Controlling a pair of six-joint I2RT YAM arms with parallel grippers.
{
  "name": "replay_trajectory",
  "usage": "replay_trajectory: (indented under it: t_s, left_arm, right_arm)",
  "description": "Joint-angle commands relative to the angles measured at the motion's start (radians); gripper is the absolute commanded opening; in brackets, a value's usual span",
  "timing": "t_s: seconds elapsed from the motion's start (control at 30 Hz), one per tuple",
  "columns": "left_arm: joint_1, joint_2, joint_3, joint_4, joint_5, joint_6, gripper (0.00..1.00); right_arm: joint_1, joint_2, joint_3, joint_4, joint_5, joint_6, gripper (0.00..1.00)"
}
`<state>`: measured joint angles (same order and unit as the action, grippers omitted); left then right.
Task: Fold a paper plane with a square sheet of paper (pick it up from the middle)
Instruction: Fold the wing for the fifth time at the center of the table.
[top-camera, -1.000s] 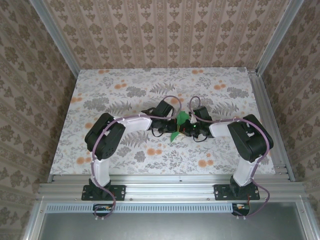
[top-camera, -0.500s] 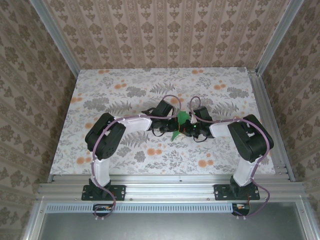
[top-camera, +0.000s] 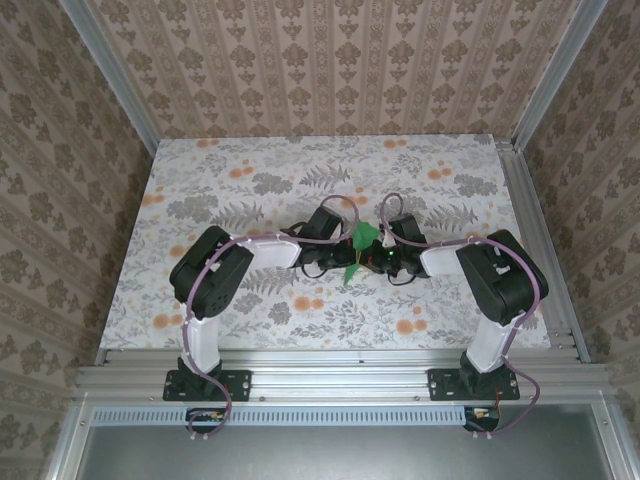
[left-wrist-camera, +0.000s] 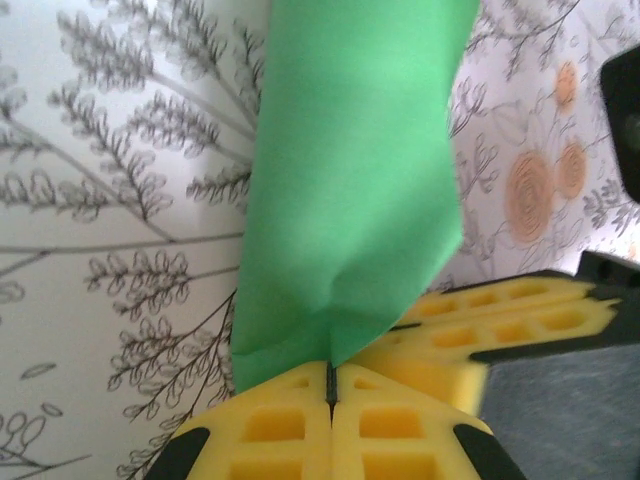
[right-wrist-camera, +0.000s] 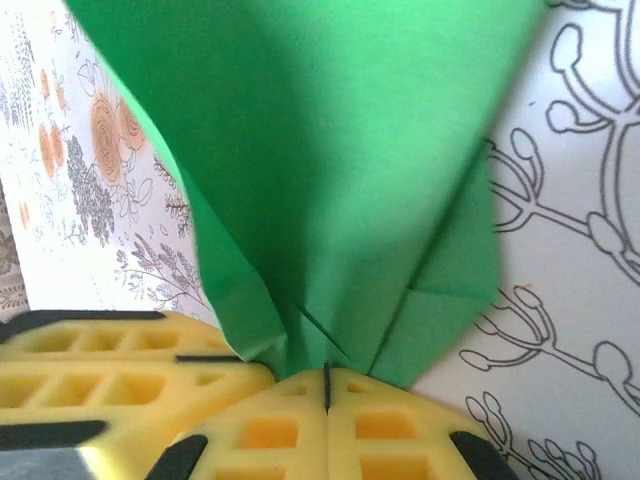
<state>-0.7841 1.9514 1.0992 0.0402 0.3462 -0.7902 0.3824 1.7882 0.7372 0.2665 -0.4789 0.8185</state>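
left claw (left-wrist-camera: 330, 385) is clamped on the paper (left-wrist-camera: 360, 180) at the bottom of its frame; right claw (right-wrist-camera: 326, 372) is pinched shut on a folded edge too. the paper, already creased narrow, sits between them at centre frame in the top view, over the bench (top-camera: 250, 160). a fold looks mid-way; the next move likely calls for pressing the crease without tearing. against a second ago, the left wrist sits slightly lower-left and the paper has barely shifted.
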Motion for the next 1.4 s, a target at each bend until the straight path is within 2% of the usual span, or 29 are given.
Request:
replay_trajectory:
  t_s: [0.0,0.4,0.7,0.9,1.13,1.37]
  left_arm:
    - [0.006,0.008,-0.033,0.027,0.035,-0.016,0.0]
    - [0.021,0.014,-0.047,0.066,0.057,-0.027,0.0]
    - [0.025,0.014,-0.044,0.06,0.053,-0.007,0.0]
    - [0.025,0.011,-0.033,0.058,0.059,0.006,0.0]
    - [0.025,0.002,-0.032,0.056,0.059,0.018,0.0]
    - [0.023,0.007,-0.021,0.049,0.067,0.031,0.0]
  right_arm:
    - [0.0,0.003,-0.037,-0.031,0.026,0.019,0.0]
    - [-0.002,-0.005,-0.045,0.014,0.015,0.051,0.0]
    - [-0.019,-0.092,-0.047,0.052,-0.004,0.076,0.0]
    - [-0.036,-0.091,-0.054,0.13,-0.044,0.125,0.06]
    - [-0.038,-0.045,-0.039,0.124,-0.059,0.144,0.23]
    - [-0.038,-0.008,-0.022,0.142,-0.089,0.146,0.25]
